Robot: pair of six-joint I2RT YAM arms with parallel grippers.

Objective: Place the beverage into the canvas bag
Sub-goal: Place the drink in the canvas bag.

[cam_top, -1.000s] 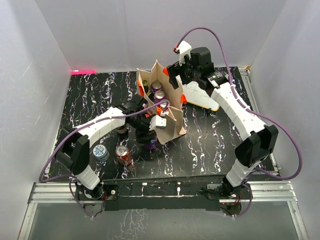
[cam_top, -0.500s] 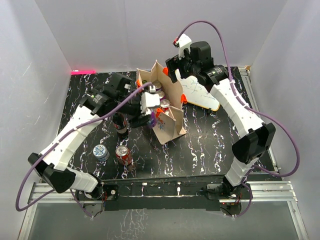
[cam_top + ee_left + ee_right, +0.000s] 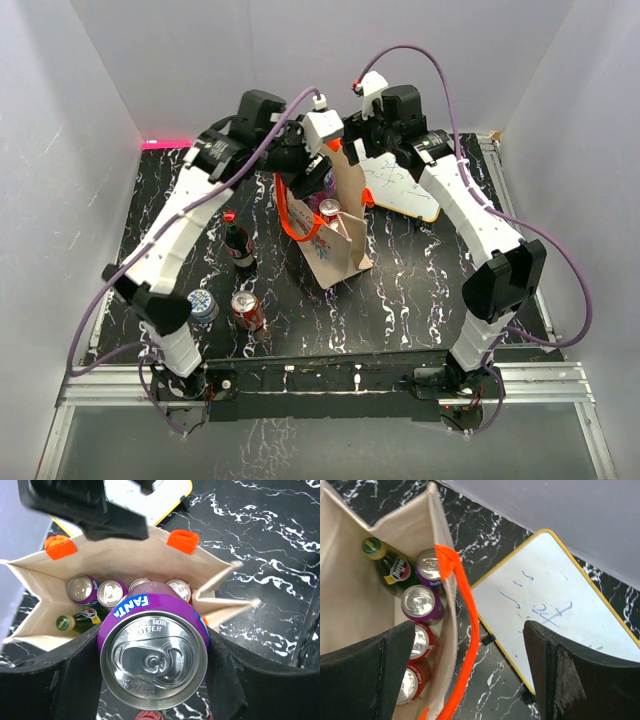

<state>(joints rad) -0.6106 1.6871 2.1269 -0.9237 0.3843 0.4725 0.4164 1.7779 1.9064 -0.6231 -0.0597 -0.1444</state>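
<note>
My L gripper (image 3: 152,680): clamped on purple can (image 3: 150,630), label "FANTA", lid "PLEASE DON'T LITTER", held over open canvas bag (image 3: 125,555). My R gripper (image 3: 465,672): jaws wide apart, bag rim & orange strap (image 3: 470,625) between. Beside: whiteboard (image 3: 545,580), scrawl unreadable.

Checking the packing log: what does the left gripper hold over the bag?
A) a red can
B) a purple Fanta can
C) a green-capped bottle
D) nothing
B: the left gripper clamps a purple Fanta can above the open canvas bag.
</note>
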